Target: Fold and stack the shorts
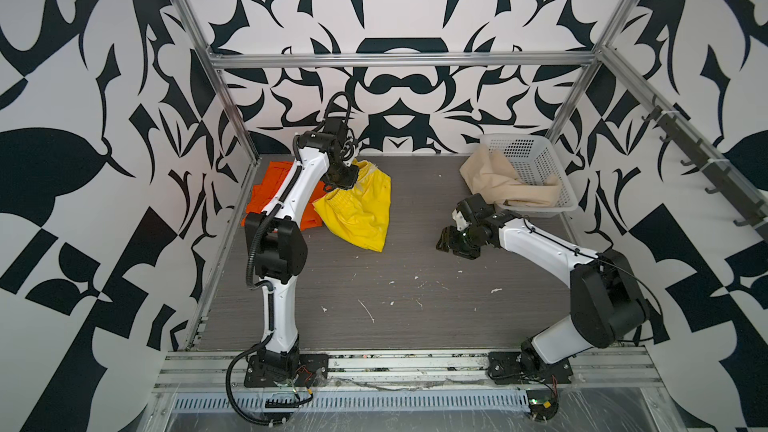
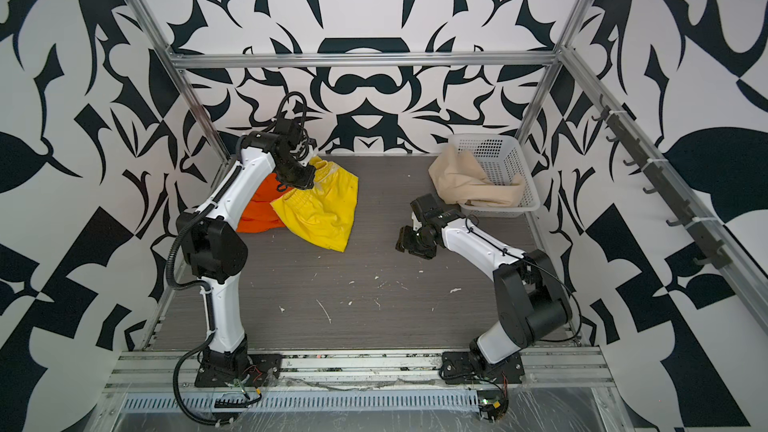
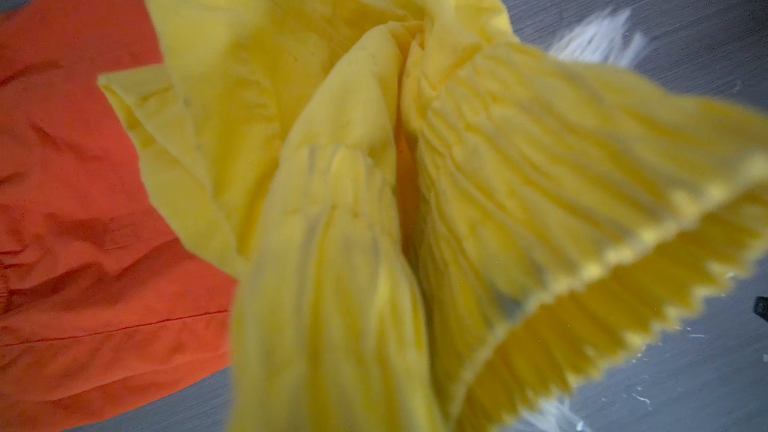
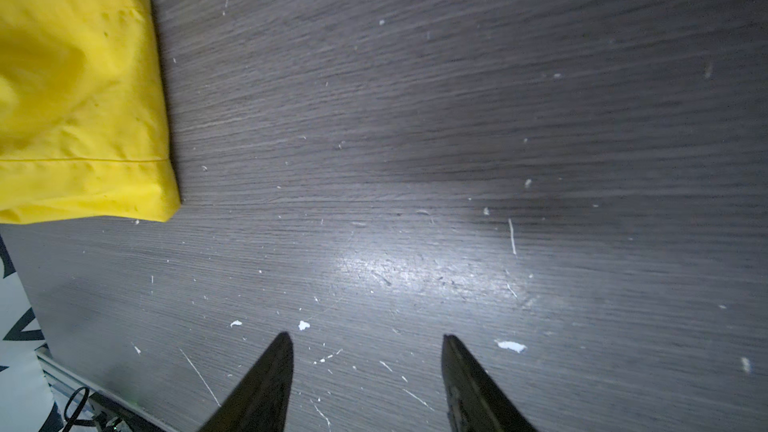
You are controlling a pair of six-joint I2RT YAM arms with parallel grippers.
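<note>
yellow shorts point(image 1: 361, 214), waistband pinched in left gripper point(image 1: 334, 187), legs pointing toward front

centre & front of table point(image 1: 395, 280) open for passage, yellow shorts point(image 1: 361, 214) partly over orange shorts point(image 1: 272, 182) block far-left, basket point(image 1: 536, 151) w/ beige shorts point(image 1: 492, 180) fills far-right corner

The whole worktop point(image 1: 395, 284) is overlooked from high in front in both top views; yellow shorts point(image 3: 332, 160) are caught close by both wrist views.
</note>
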